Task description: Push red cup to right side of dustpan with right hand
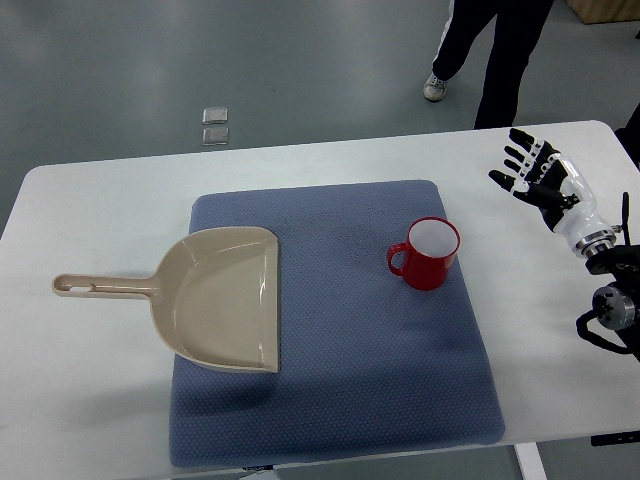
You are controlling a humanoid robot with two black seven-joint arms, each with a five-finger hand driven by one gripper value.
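Note:
A red cup (427, 253) with a white inside stands upright on the blue mat (340, 400), its handle pointing left. A beige dustpan (220, 297) lies on the mat's left part, its handle reaching left over the white table. The cup is to the right of the dustpan, well apart from it. My right hand (530, 168) is over the table at the right, beyond the mat's edge, to the upper right of the cup. Its fingers are spread and hold nothing. The left arm does not show.
The white table (90, 220) carries the mat. A person's legs (490, 50) stand on the grey floor behind the table's far right. Two small clear packets (215, 125) lie on the floor beyond the far edge.

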